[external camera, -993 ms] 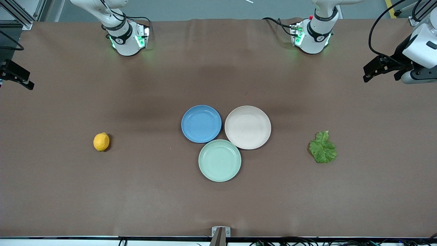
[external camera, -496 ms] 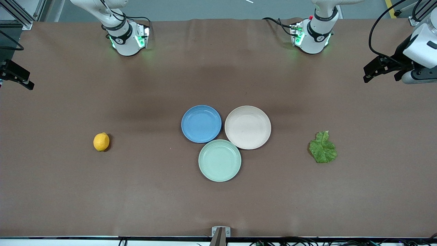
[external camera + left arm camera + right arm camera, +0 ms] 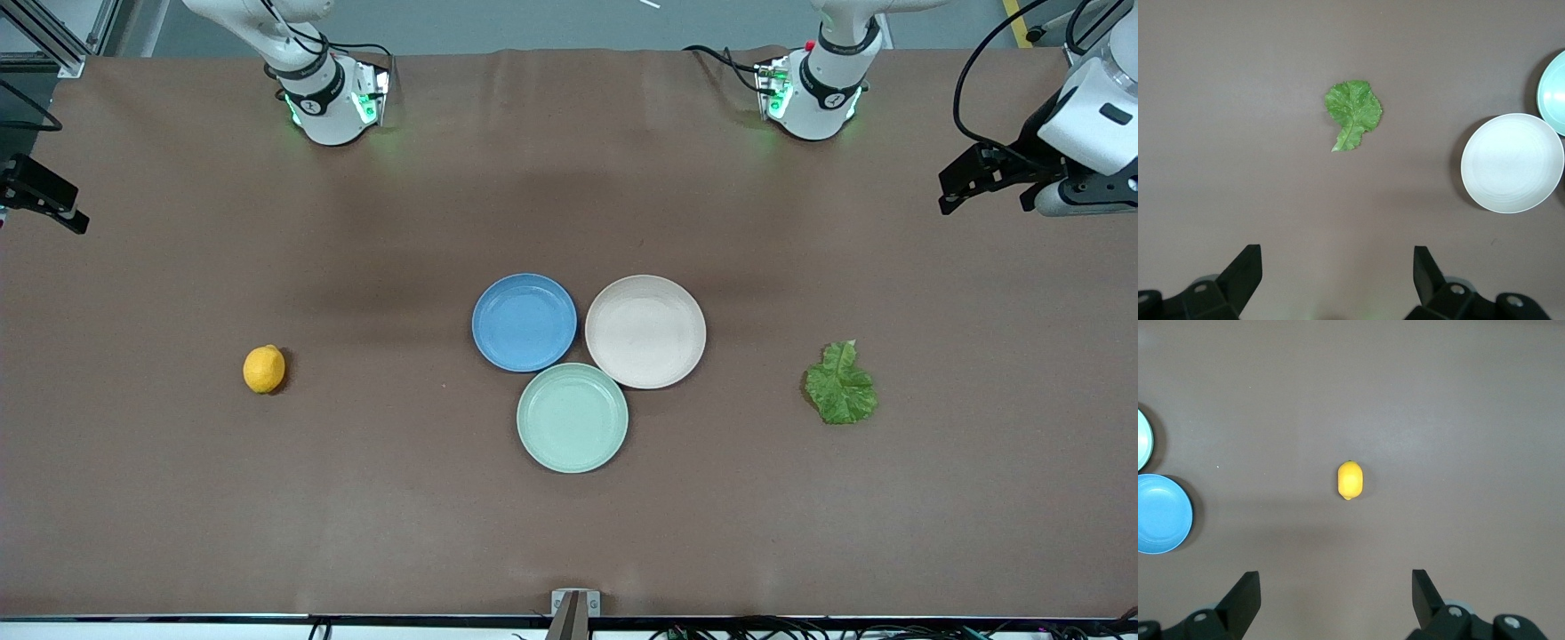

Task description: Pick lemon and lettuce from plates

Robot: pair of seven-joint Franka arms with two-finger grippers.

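Note:
The lemon (image 3: pixel 264 369) lies on the bare table toward the right arm's end, not on a plate; it also shows in the right wrist view (image 3: pixel 1351 481). The lettuce (image 3: pixel 840 384) lies flat on the table toward the left arm's end, and shows in the left wrist view (image 3: pixel 1353 113). The blue plate (image 3: pixel 524 322) and beige plate (image 3: pixel 645 331) sit empty, side by side at mid-table. My left gripper (image 3: pixel 987 191) is open and empty, high over its end of the table (image 3: pixel 1336 257). My right gripper (image 3: pixel 40 194) is open and empty over the other end (image 3: pixel 1335 580).
A pale mint-green plate (image 3: pixel 573 417) sits empty, touching both other plates and nearer to the front camera. The brown cloth covers the whole table. The bases of two other arms stand along the table's edge farthest from the front camera.
My left gripper has shifted slightly toward mid-table. The right arm, lemon, lettuce and plates have not moved.

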